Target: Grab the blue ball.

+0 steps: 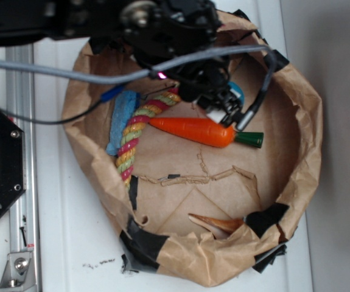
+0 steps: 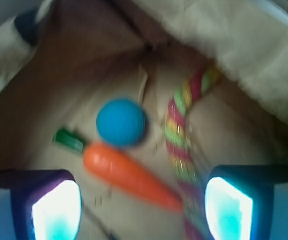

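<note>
Blue ball (image 2: 121, 121) lies beyond spread jaws, nearer left one, untouched.

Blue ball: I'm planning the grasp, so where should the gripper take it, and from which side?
Grip the blue ball across its middle, coming straight down. It is round, so any width works, but the carrot lies right beside it; keep that side free. The gripper is open.

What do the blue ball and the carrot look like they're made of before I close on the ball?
Blue ball: looks like soft foam or felt, since its surface is matte with no glare, though the wrist view is blurred. Carrot: probably hard plastic or painted wood, because it is smooth, with a slight sheen along its orange body.
</note>
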Motion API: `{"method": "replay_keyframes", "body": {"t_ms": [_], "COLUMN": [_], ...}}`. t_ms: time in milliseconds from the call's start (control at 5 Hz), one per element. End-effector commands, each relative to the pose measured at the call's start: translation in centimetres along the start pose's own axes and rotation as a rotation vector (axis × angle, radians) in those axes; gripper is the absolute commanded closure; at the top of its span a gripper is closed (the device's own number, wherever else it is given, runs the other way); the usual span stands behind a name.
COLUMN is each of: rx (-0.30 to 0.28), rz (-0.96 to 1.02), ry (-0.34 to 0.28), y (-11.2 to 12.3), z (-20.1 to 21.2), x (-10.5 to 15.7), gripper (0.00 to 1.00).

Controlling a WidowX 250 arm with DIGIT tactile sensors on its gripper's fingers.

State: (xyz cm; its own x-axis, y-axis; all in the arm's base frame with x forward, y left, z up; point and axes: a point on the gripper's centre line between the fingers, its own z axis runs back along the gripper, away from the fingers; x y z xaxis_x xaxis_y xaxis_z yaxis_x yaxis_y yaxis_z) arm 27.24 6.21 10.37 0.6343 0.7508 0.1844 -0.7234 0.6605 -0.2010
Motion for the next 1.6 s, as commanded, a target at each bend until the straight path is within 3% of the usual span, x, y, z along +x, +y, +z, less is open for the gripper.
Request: {"method": "replay_keyframes", "body": {"t_ms": [0, 400, 600, 800, 1000, 1200, 1400], "rx": [0.052, 0.052, 0.031, -0.014, -0.086, -0.096, -0.078], "rz": [-0.094, -0.224, -0.259, -0.328, -0.554, -0.531, -0.559], "ry": [-0.065, -0.045, 0.012, 0.090, 0.112, 0.074, 0.084], "y": [-0.5, -2.3, -3.1, -3.8, -4.8, -3.9, -2.4], "z": [-4.0, -7.8, -8.4, -6.8, -1.8, 2.2, 5.6], "x": [1.8, 0.9, 0.3, -0.6, -2.0, -3.2, -4.7], "gripper": [0.00, 0.00, 1.00, 1.00, 1.00, 1.00, 1.00]}}
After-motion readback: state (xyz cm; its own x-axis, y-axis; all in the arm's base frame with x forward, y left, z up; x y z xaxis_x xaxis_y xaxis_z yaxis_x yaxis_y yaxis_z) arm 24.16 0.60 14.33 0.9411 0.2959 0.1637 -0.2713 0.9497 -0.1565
